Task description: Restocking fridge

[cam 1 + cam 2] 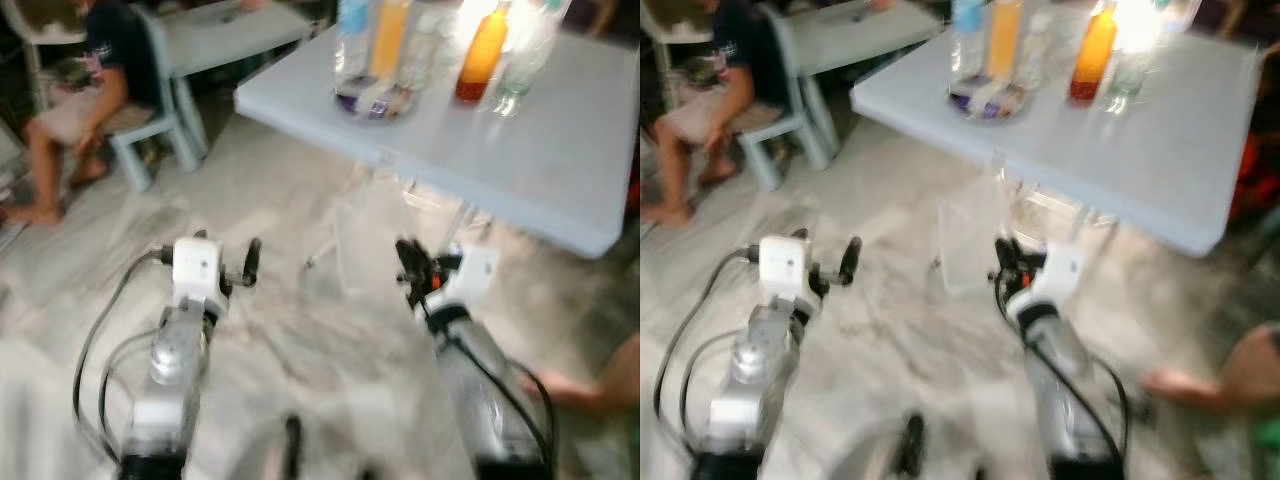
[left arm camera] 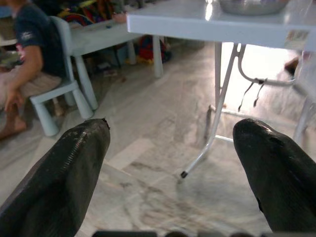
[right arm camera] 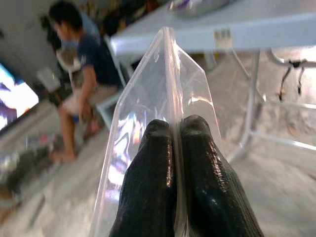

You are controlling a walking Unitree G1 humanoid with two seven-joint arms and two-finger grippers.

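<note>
My right gripper (image 3: 175,136) is shut on the edge of a clear plastic container (image 3: 163,84), which stands up thin between the two pads. In the left eye view the container (image 1: 362,243) hangs over the floor in front of the table, held by the right gripper (image 1: 408,262). My left gripper (image 2: 170,143) is open and holds nothing; it hovers over the marble floor at the left (image 1: 250,262). On the pale blue folding table (image 1: 530,165), several bottles stand in and beside a metal bowl (image 1: 375,100), among them an orange one (image 1: 483,50).
A person (image 1: 95,70) sits on a small pale chair (image 1: 160,110) at the far left beside a low table (image 1: 225,35). Another person's foot (image 1: 575,390) shows at the right, close to my right arm. The table's metal legs (image 2: 217,113) stand ahead.
</note>
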